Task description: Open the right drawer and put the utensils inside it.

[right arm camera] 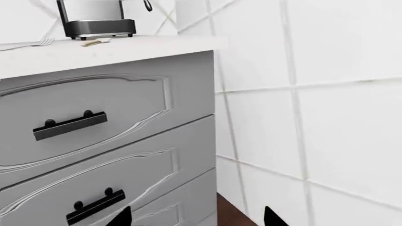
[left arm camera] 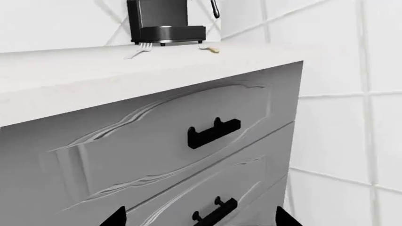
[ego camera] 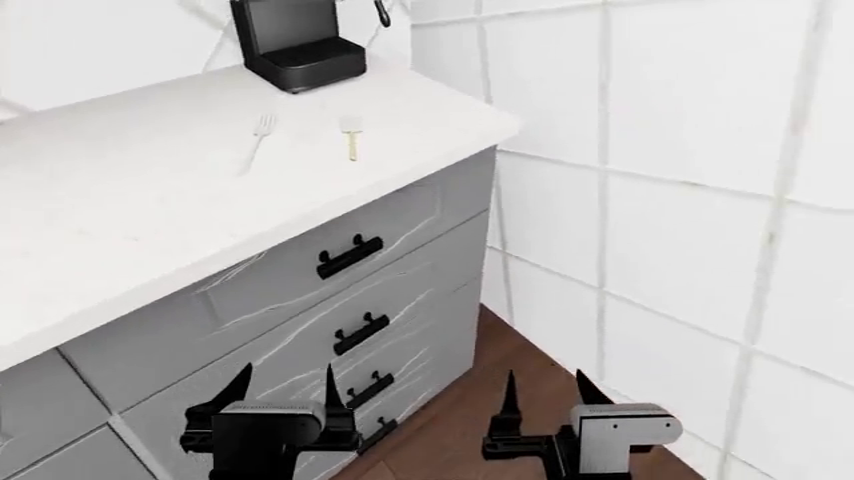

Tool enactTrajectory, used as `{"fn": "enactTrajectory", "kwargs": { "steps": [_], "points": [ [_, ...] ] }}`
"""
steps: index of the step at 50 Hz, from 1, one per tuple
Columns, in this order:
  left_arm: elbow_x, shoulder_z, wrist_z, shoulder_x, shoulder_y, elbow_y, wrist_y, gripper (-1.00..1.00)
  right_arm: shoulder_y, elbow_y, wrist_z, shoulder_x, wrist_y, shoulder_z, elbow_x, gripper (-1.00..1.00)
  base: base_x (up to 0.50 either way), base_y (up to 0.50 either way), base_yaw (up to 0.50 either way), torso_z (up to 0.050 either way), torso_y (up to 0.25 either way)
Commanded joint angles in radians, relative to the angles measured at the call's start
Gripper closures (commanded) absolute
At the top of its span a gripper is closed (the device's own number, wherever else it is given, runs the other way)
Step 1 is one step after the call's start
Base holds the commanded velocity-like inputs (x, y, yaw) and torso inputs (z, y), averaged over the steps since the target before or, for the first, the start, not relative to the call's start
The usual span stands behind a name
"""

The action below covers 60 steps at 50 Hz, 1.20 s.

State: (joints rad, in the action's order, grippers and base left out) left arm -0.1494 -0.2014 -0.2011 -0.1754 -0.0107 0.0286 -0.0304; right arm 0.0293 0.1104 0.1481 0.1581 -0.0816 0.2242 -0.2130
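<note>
Both hands gape empty; fork (ego camera: 259, 139) and spatula (ego camera: 351, 136) lie lengthwise, heads toward wall.

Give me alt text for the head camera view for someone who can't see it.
Two open robot grippers, the black left gripper and white right gripper, hang low before a closed light-grey top drawer with a black bar handle. On the white countertop above lie a slim silvery fork and a yellow-handled spatula, near a black coffee machine.
</note>
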Motion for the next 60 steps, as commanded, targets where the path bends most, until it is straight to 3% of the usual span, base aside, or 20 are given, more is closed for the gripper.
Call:
{"fn": "enactTrajectory", "kwargs": {
  "steps": [1, 10, 13, 14, 18, 22, 23, 25, 29, 31, 36, 39, 41, 43, 44, 48, 50, 55, 60],
  "points": [
    [-0.004, -0.007, -0.006, -0.005, 0.001, 0.001, 0.0, -1.0, 0.0, 0.021, 0.003, 0.001, -0.016, 0.006, -0.008, -1.0, 0.0, 0.0, -0.5, 0.05, 0.0],
    [-0.029, -0.018, 0.002, -0.019, -0.006, -0.063, 0.07, -1.0, 0.006, 0.008, 0.01, 0.009, 0.0, 0.01, -0.013, -1.0, 0.0, 0.0, -0.5, 0.05, 0.0],
    [-0.119, -0.026, 0.02, -0.058, -0.027, -0.271, 0.284, -1.0, 0.006, -0.019, 0.034, 0.013, 0.024, 0.008, -0.005, -1.0, -0.1, -0.1, -0.33, 0.05, 0.0],
    [-0.215, -0.011, 0.016, -0.073, -0.057, -0.397, 0.434, -1.0, 0.011, -0.017, 0.039, 0.011, 0.032, 0.007, -0.005, -1.0, 0.0, 0.0, 0.0, 0.05, 0.0],
    [-0.519, 0.093, -0.118, -0.102, -0.291, -0.672, 0.946, -1.0, 0.009, -0.018, 0.061, 0.01, 0.052, 0.008, 0.003, -1.0, 0.0, 0.0, 0.0, 0.013, 0.0],
    [-0.758, 0.214, -0.274, -0.063, -0.635, -0.714, 1.321, -1.0, 0.004, -0.02, 0.058, 0.014, 0.046, 0.009, -0.004, -1.0, 0.0, 0.0, 0.0, 0.0, 0.0],
    [-0.764, 0.217, -0.278, -0.062, -0.639, -0.716, 1.327, -1.0, 0.004, -0.02, 0.059, 0.014, 0.046, 0.009, -0.004, -1.0, 0.0, 0.0, 0.0, 0.0, 0.0],
    [-0.851, 0.258, -0.335, -0.031, -0.789, -0.682, 1.464, -1.0, 0.006, -0.012, 0.055, 0.015, 0.043, 0.012, -0.006, -1.0, 0.0, 0.0, 0.0, 0.0, 0.0],
    [-0.912, 0.307, -0.364, 0.001, -0.989, -0.533, 1.561, -1.0, 0.01, 0.009, 0.05, 0.011, 0.034, 0.018, -0.009, -1.0, 0.0, 0.0, 0.0, 0.0, 0.0],
    [-0.908, 0.3, -0.357, -0.003, -1.064, -0.45, 1.563, -1.0, 0.01, 0.006, 0.051, 0.013, 0.037, 0.019, -0.01, -1.0, 0.0, 0.0, 0.0, 0.0, 0.0],
    [-0.682, 0.056, -0.262, -0.033, -1.325, -0.062, 1.401, -1.0, 0.016, 0.004, 0.051, 0.014, 0.046, 0.025, -0.014, -1.0, 0.0, 0.0, 0.0, 0.0, 0.0],
    [-0.623, -0.063, -0.162, -0.027, -1.437, 0.093, 1.341, -1.0, 0.02, 0.011, 0.05, 0.016, 0.048, 0.027, -0.014, -1.0, 0.0, 0.0, 0.0, 0.0, 0.0],
    [-0.557, -0.117, -0.129, -0.001, -1.546, 0.245, 1.274, -1.0, 0.023, 0.007, 0.05, 0.018, 0.052, 0.028, -0.017, -1.0, 0.0, 0.0, 0.0, 0.0, 0.0],
    [-0.529, -0.079, -0.128, 0.038, -1.606, 0.386, 1.18, -1.0, 0.026, 0.013, 0.05, 0.016, 0.05, 0.03, -0.018, -1.0, 0.0, 0.0, 0.0, 0.0, 0.0],
    [-0.475, -0.179, -0.056, 0.039, -1.666, 0.478, 1.154, -1.0, 0.027, 0.021, 0.05, 0.015, 0.049, 0.031, -0.019, -1.0, 0.0, 0.0, 0.0, 0.0, 0.0],
    [-0.326, -0.314, 0.098, 0.161, -1.889, 1.029, 0.905, -1.0, 0.028, 0.032, 0.048, 0.013, 0.044, 0.034, -0.022, -1.0, 0.0, 0.0, 0.0, 0.0, 0.0],
    [-0.458, -0.498, 0.097, 0.175, -1.929, 1.189, 0.795, -1.0, 0.027, 0.027, 0.05, 0.015, 0.046, 0.035, -0.023, -1.0, 0.0, 0.0, 0.0, 0.0, 0.0],
    [-0.837, -0.892, 0.01, 0.175, -1.939, 1.232, 0.718, -1.0, 0.033, 0.032, 0.049, 0.014, 0.049, 0.036, -0.032, -1.0, 0.0, 0.0, 0.0, 0.0, 0.0],
    [-1.012, -1.095, -0.06, 0.175, -1.932, 1.244, 0.673, -1.0, 0.038, 0.022, 0.051, 0.018, 0.058, 0.042, -0.033, -1.0, 0.0, 0.0, 0.0, 0.0, 0.0]
  ]
}}
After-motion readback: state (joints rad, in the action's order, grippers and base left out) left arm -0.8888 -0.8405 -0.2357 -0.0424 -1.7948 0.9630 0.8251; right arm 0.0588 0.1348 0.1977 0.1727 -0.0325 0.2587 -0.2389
